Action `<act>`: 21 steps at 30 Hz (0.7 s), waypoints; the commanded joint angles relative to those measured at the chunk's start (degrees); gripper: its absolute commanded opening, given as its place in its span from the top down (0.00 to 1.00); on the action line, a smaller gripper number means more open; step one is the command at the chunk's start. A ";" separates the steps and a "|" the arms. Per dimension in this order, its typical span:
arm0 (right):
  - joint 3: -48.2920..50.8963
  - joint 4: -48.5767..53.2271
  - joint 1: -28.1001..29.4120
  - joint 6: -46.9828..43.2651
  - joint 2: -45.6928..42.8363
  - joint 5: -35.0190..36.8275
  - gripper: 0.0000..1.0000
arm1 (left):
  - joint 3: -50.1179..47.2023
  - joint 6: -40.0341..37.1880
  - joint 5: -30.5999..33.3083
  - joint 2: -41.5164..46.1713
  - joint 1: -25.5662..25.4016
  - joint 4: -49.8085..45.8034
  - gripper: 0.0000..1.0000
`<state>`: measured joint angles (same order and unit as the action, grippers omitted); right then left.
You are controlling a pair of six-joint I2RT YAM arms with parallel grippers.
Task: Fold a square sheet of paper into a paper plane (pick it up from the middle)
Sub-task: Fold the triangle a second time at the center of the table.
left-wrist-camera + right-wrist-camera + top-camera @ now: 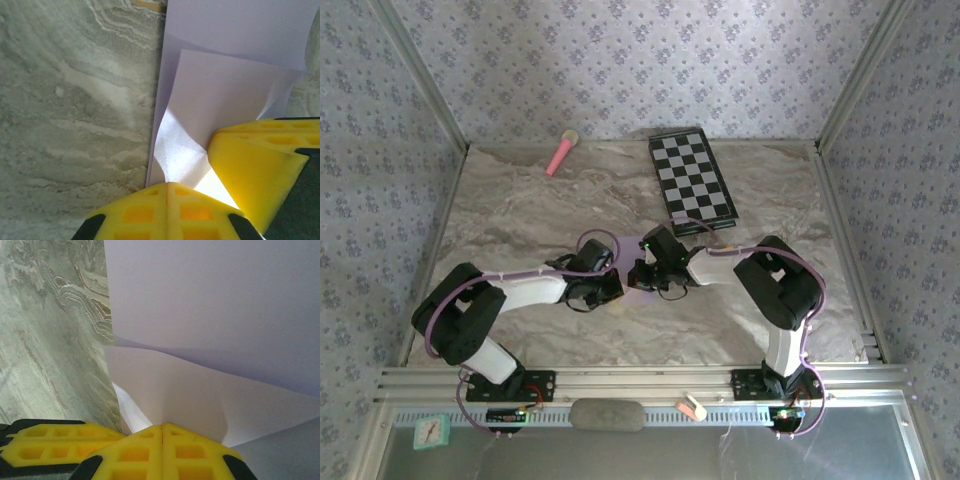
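Note:
The square sheet of paper (225, 80) is pale lilac and lies creased on the marble table, one flap lifted over another layer. My left gripper (167, 185) is shut, its yellow fingertips pinching a raised fold of the sheet. My right gripper (162, 426) is also shut, on a lifted flap of the same paper (210, 315). The two grippers meet tip to tip at the table's middle, left gripper (616, 286) against right gripper (642, 276), and they cover most of the sheet there. The right gripper's yellow finger (255, 170) shows in the left wrist view.
A black-and-white checkered board (692, 182) lies at the back right, just beyond the right arm. A pink stick (561, 153) lies at the back left. Metal frame rails line both sides and the near edge. Bare marble (510, 210) stretches to the left.

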<state>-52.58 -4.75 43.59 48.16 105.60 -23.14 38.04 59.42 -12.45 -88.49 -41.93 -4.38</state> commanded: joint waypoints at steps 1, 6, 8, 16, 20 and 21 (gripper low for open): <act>-0.55 5.55 -1.09 -0.61 1.71 3.66 1.00 | -0.89 -1.23 2.60 0.55 -0.31 -7.62 1.00; 1.01 5.27 -4.35 -0.42 1.80 5.12 1.00 | -1.80 -0.54 3.30 0.03 -0.40 -9.24 1.00; 1.31 4.51 -6.31 -0.76 2.06 4.68 1.00 | -2.41 -0.14 3.29 -0.36 -0.34 -9.49 1.00; -1.75 7.91 -15.05 -5.42 3.49 5.11 0.99 | -3.28 -0.17 2.67 -0.42 -0.36 -8.45 1.00; -2.72 8.99 -15.20 -7.35 -0.05 4.73 0.99 | -1.83 -1.11 1.95 0.13 -0.33 -8.09 1.00; -2.34 9.03 -14.72 -7.70 -1.91 4.94 0.99 | -1.10 -1.57 1.87 0.26 -0.34 -8.29 1.00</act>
<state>-54.78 -0.54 29.71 43.66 106.39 -25.63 37.47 59.37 -11.99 -88.09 -42.02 -4.25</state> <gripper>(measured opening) 0.041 0.056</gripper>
